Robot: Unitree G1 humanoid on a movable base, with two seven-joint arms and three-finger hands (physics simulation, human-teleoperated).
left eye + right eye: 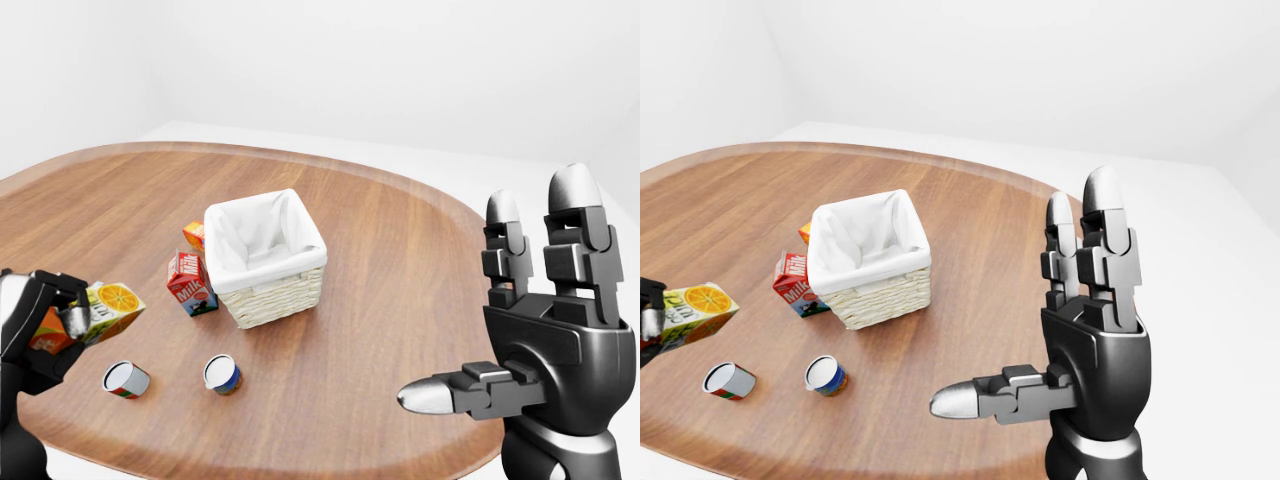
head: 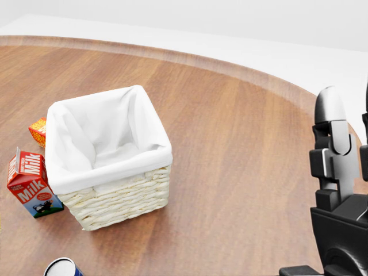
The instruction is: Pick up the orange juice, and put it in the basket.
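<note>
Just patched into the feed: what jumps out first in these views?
The right hand looms at the right-eye view's lower right, fingers spread open and empty. At the left-eye view's left edge, the left hand holds the orange juice above the table. The white-lined basket stands mid-table.
</note>
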